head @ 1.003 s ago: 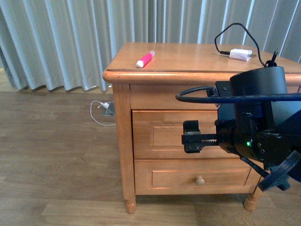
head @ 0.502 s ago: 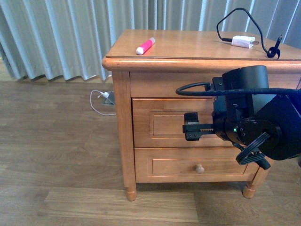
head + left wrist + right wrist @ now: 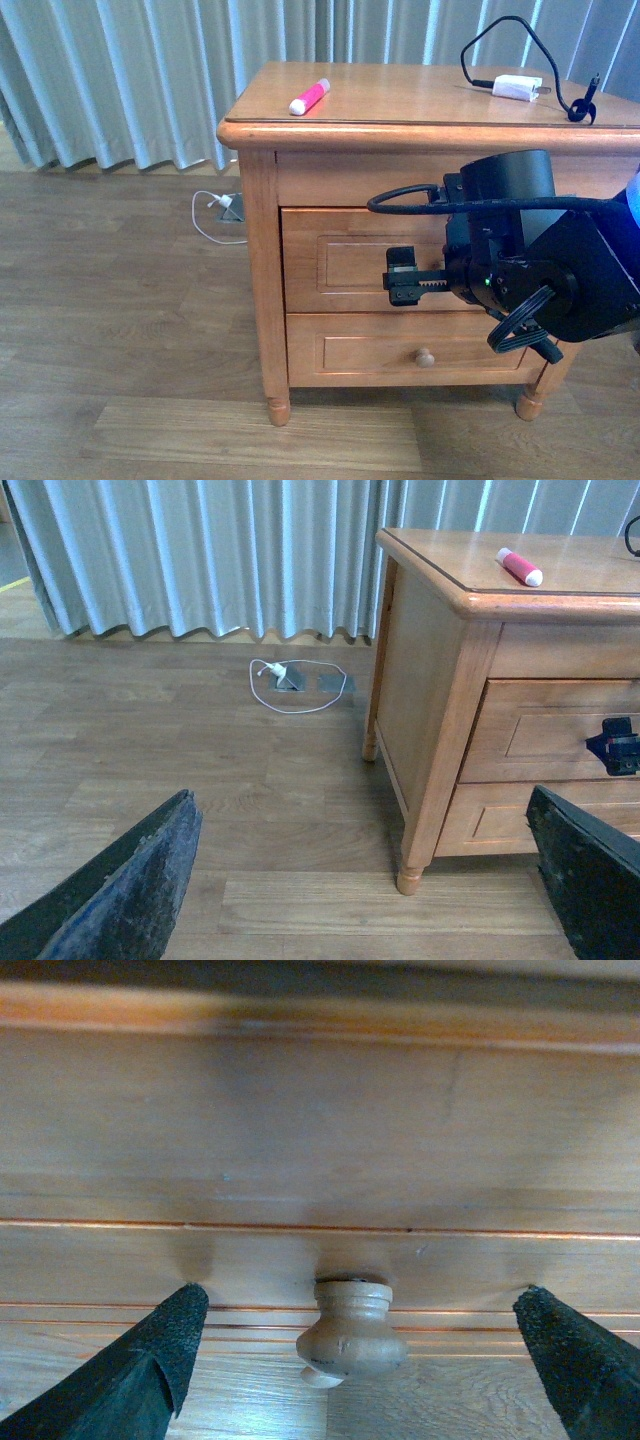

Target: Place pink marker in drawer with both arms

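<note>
The right gripper point(image 3: 400, 288) is held in front of the closed upper drawer point(image 3: 340, 270), its fingers spread wide. In the right wrist view the drawer's round wooden knob point(image 3: 350, 1330) sits about midway between the two fingers, touching neither. It is not clear whether the fingertips reach past the knob.

The left gripper point(image 3: 360, 810) is also spread wide. It hangs above the floor to the left of the table point(image 3: 300, 135), well apart from everything.

The pink marker point(image 3: 309, 97) lies on the table top near the left front corner. A white charger point(image 3: 516, 87) with a black cable lies at the far right.

Likely risks:
- If the fingers close short of the knob, they may slip off its rounded sides.
- A pull that is not straight could jam the drawer or drag the table.
- A jolt could roll the marker over the near edge.
- The right arm's bulk hides much of the drawer front from the front camera.

No brand, label or writing can be read in any view.
</note>
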Action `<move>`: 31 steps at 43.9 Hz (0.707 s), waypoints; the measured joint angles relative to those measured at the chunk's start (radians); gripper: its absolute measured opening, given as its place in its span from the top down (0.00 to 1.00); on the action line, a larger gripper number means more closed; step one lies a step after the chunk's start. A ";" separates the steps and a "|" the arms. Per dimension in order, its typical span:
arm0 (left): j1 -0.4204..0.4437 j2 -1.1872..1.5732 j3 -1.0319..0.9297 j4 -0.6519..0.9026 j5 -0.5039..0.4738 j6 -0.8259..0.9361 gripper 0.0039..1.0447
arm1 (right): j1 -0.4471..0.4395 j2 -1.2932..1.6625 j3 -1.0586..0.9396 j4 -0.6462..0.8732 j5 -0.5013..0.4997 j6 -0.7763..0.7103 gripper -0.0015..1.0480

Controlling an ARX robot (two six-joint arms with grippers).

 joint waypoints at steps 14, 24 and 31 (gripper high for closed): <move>0.000 0.000 0.000 0.000 0.000 0.000 0.05 | 0.000 0.000 -0.001 -0.001 -0.011 0.023 0.61; 0.000 0.000 0.000 0.000 0.000 0.000 0.05 | 0.000 -0.018 -0.012 -0.036 -0.027 0.062 0.77; 0.000 0.000 0.000 0.000 0.000 0.000 0.05 | 0.001 -0.072 -0.040 -0.132 -0.061 0.126 0.77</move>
